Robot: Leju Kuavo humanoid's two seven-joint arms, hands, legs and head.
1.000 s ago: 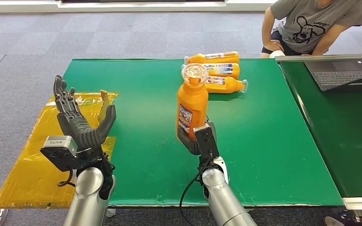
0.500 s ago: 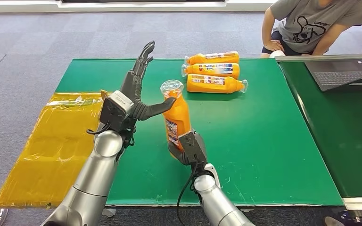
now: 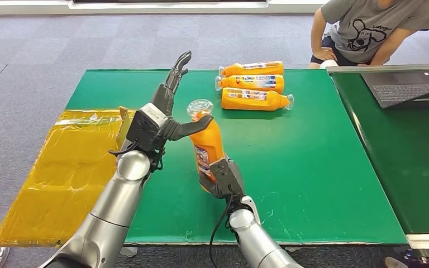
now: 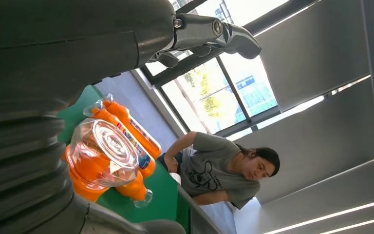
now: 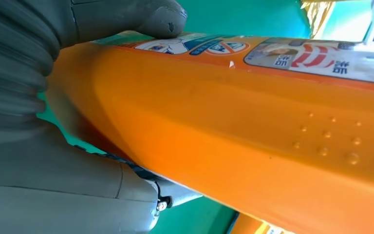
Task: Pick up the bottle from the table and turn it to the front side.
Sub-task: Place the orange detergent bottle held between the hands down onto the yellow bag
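Fingers [image 3: 174,84] of the left hand [image 3: 165,117] are spread and extended upward, with the thumb stretched toward the neck of the held bottle [image 3: 206,146]; nothing is grasped by this hand. Whether the thumb tip touches the neck or lies just beside it cannot be told from the head view. In the left wrist view the clear cap [image 4: 108,148] of the bottle is seen close against the hand's ribbed cover.

The right hand [image 3: 222,177] is wrapped around the lower body of the bottle. In the right wrist view a thumb [image 5: 126,17] is pressed on the labelled face while the palm cradles the orange body [image 5: 233,117].

The bottle is held above the green table [image 3: 324,167], near its front centre, roughly upright and tilted slightly toward the left hand, with the cap uppermost. A label is visible on the side facing the camera and partly turned leftward.

Task status, as judged from these views:
1. Pick-up is done: the bottle is lifted and carried by the right hand.
2. Turning is judged to be under way or about to begin; the left hand is positioned at the neck but is not closed on it.
3. Which face counts as the front cannot be confirmed, so completion of the turn cannot be stated.

Three further orange bottles [image 3: 254,84] are laid on their sides at the far part of the table. A yellow sheet [image 3: 61,173] is spread on the left part of the table. A seated person [image 3: 368,30] and a laptop [image 3: 405,86] are present at the far right.
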